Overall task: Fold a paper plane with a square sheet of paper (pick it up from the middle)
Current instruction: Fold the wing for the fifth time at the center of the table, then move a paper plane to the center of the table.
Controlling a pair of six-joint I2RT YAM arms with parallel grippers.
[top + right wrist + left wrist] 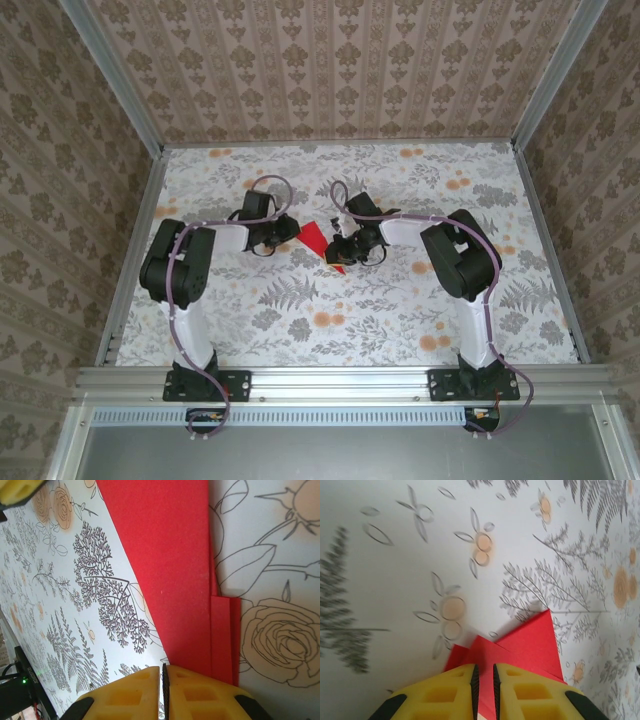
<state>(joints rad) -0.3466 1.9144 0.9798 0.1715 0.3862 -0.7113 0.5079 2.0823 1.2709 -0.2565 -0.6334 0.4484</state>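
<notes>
From above: the square sheet of paper [313, 238], part-folded, spans between my left claw [290, 232] and right claw [345, 250] near the middle of the desk [400, 320].

Left wrist: my left claw [484, 666] is slightly open over the red folds [530, 640], its pads almost meeting.

Right wrist: my right claw [163, 667] rests by the paper's slanting edge [170, 555].

I judge the paper light, limp and easily torn, so it is best gripped gently at the doubled creases.

Bright, even light, soft shadows, left wrist view slightly blurred.
</notes>
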